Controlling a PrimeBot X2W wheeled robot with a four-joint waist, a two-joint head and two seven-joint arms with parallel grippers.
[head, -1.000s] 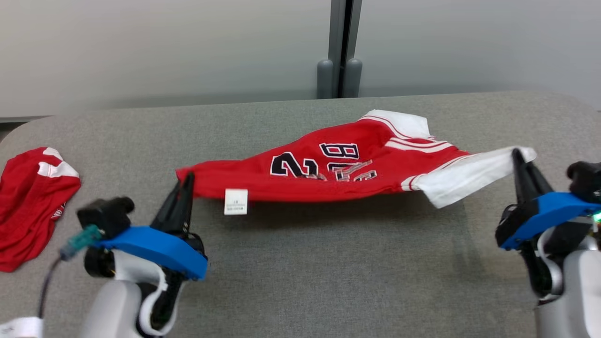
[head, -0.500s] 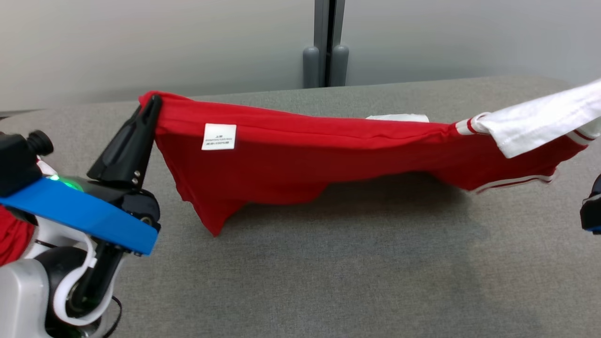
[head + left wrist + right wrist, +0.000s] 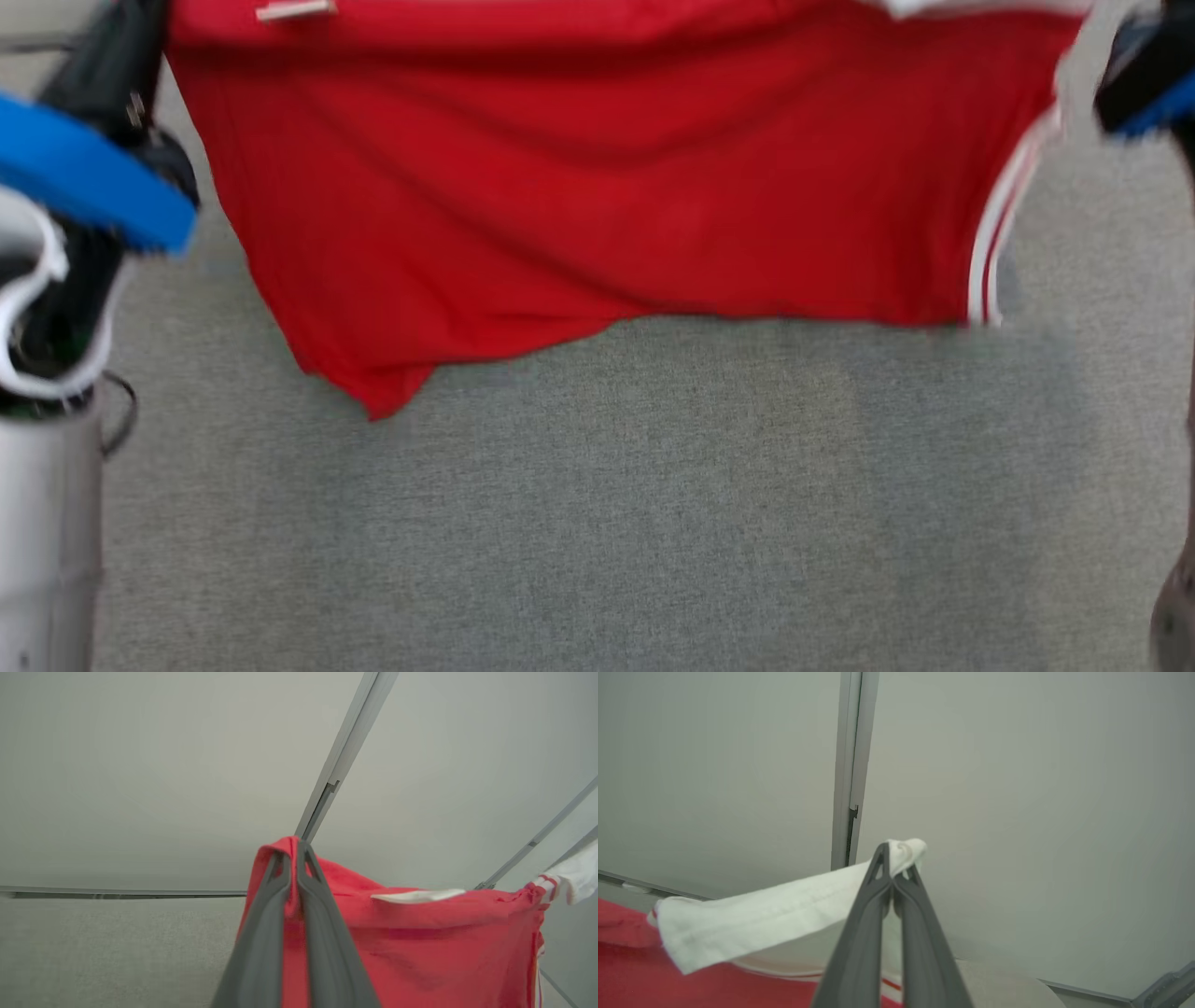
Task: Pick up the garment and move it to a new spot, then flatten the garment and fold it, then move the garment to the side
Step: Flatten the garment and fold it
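The red garment (image 3: 597, 168) hangs spread wide above the grey desk (image 3: 653, 504); whether its lower hem touches the desk is unclear. The left hand (image 3: 295, 848) is clenched on a red corner. The right hand (image 3: 893, 861) is clenched on the white sleeve (image 3: 775, 914). Both are raised over the desk.

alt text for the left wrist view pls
The left gripper, fingers pressed together, pinches a corner of the red garment, which stretches to the view's right with a white tag near its top edge. Behind: a grey table and pale wall panels.
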